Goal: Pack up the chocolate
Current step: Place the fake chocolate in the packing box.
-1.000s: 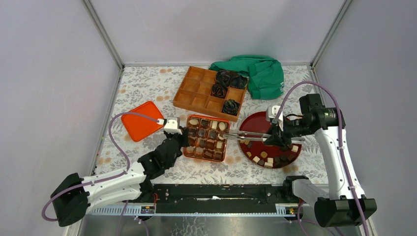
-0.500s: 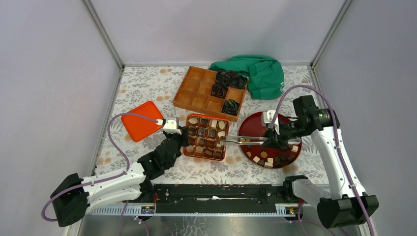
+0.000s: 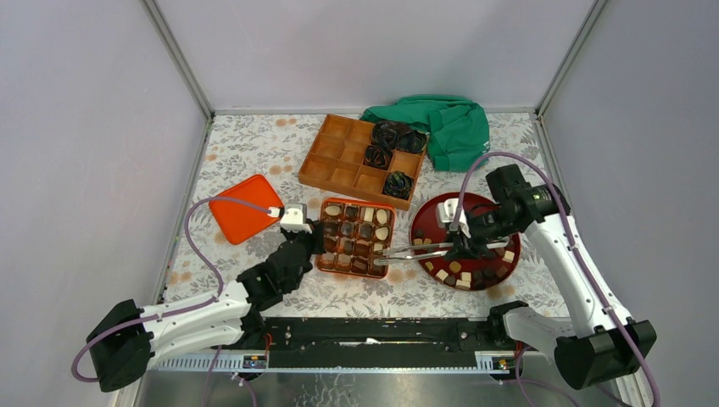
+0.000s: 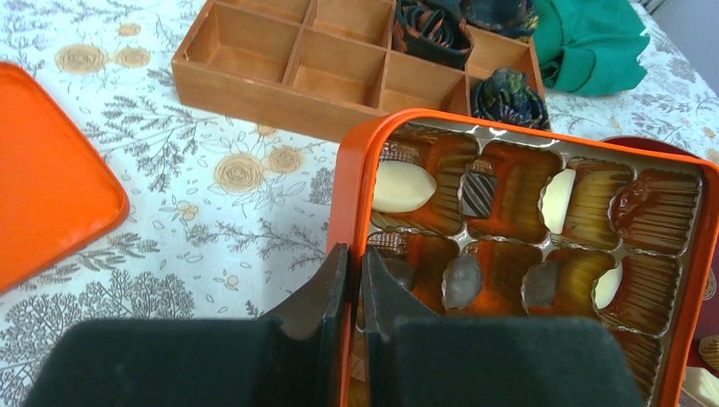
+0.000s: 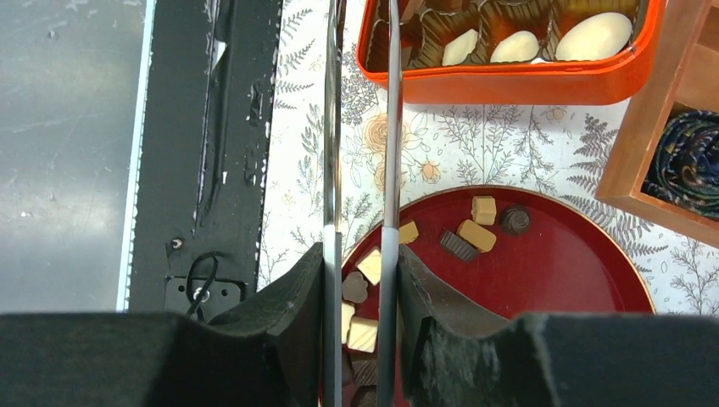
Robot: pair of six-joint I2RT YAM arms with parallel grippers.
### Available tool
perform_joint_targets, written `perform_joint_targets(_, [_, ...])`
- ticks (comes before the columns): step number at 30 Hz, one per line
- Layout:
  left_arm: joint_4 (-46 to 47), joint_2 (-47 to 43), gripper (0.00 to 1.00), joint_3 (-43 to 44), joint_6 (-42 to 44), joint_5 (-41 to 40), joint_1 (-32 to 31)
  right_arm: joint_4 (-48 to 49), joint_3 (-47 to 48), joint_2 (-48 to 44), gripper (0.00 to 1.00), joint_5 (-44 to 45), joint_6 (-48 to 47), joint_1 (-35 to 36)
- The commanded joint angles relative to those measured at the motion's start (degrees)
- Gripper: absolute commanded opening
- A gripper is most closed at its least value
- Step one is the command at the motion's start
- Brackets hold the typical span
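1. Clearly, our left gripper (image 4: 352, 259) was clamped on the left wall of the orange rectangular chocolate box (image 4: 356, 161).
2. Our right gripper (image 5: 360, 254) was closed around slim metal tongs (image 5: 332, 127), whose tips reached the box's right side; we could not tell whether they held anything.
3. Small chocolate pieces (image 5: 476, 235), dark, tan and cream, lay on the round red plate (image 5: 551, 271); others sat in the box's brown-lined cups.

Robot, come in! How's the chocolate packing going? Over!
Left gripper clamped on orange box wall. Right gripper holding tongs, tips at the box. More chocolate on red plate. Nothing blocking.
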Motion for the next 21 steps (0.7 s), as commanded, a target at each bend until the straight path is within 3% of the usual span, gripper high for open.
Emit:
perform_joint_targets(1, [2.1, -2.0, 0.00, 3.1, -6.5, -2.0, -0.3, 3.0, 0.6, 1.4, 0.00, 1.9, 1.0, 3.9])
perform_joint_targets(8, [-1.0, -1.5, 0.00, 5.0, -8.5, -1.6, -0.3, 7.2, 2.3, 5.0, 0.00, 7.9, 4.7, 11.3])
perform_joint_targets(21, [-16.2, 3.3, 0.00, 10.3, -25.0, -2.4, -0.3, 13.1, 10.4, 14.6, 0.00, 15.6, 13.6, 23.3])
